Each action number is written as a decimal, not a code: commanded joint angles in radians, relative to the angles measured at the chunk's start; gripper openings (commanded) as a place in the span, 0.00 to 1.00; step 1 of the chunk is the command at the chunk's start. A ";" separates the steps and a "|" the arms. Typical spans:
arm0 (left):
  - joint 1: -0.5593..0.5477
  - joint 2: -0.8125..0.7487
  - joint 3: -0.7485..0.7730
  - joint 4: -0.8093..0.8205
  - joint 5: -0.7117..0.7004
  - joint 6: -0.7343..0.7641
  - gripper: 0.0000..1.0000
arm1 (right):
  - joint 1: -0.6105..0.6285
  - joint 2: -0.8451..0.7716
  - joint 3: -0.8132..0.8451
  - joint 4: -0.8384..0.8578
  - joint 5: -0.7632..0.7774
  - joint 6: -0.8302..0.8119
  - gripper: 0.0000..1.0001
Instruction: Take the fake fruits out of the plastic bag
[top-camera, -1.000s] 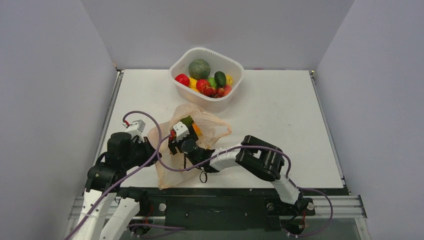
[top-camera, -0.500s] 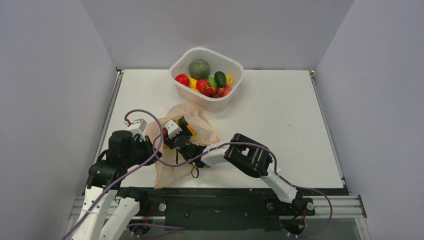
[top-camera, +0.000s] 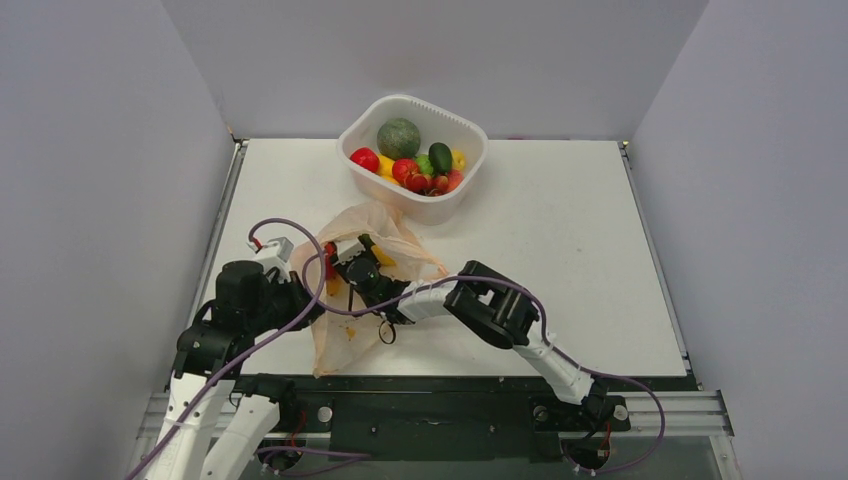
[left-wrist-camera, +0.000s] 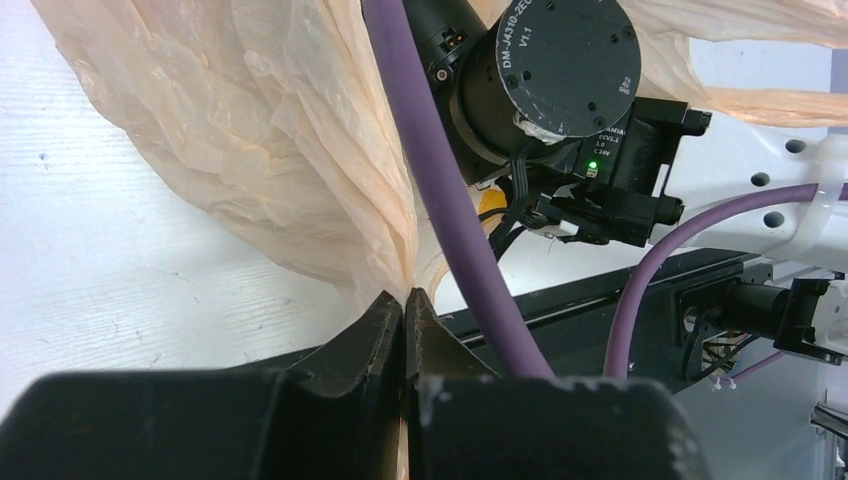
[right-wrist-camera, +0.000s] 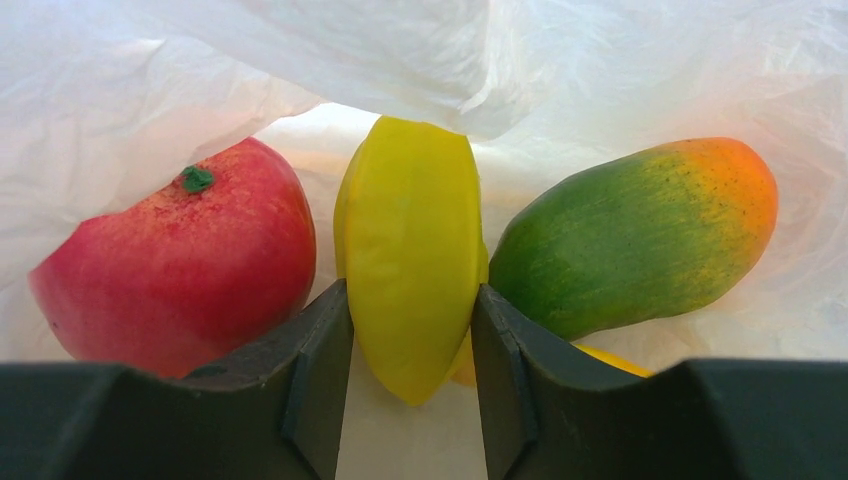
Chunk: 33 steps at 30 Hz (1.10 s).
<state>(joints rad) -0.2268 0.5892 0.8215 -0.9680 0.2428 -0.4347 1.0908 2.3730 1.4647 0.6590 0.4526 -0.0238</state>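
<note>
The peach plastic bag lies at the table's near left, with its thin film bunched up. My left gripper is shut on a gathered fold of it, held up at the bag's left side. My right gripper reaches into the bag's mouth. Inside the bag, in the right wrist view, lie at least four fake fruits: a red piece, a yellow one, a green-orange mango and a yellow-orange one beneath. The right gripper is shut on the yellow fruit, one finger touching each side.
A white tub at the back holds a dark-green melon and several small fruits. A purple cable and the right arm's motor cross close in front of the left gripper. The black front rail runs along the near edge.
The right arm has pushed left and deeper into the bag, and its jaws have narrowed onto the yellow fruit. The left gripper keeps its hold on the bag.
</note>
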 joint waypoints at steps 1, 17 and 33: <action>0.015 -0.011 0.009 0.053 0.041 0.023 0.00 | 0.025 -0.043 0.011 -0.007 -0.014 -0.008 0.10; 0.053 -0.013 0.011 0.103 0.055 0.012 0.00 | 0.073 -0.452 -0.367 -0.096 -0.031 0.197 0.00; 0.164 -0.037 -0.021 0.184 0.085 -0.003 0.00 | 0.092 -0.978 -0.415 -0.548 -0.350 0.499 0.00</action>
<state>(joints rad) -0.1028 0.5594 0.8005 -0.8478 0.3141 -0.4400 1.1736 1.5185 0.9668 0.2703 0.1722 0.3958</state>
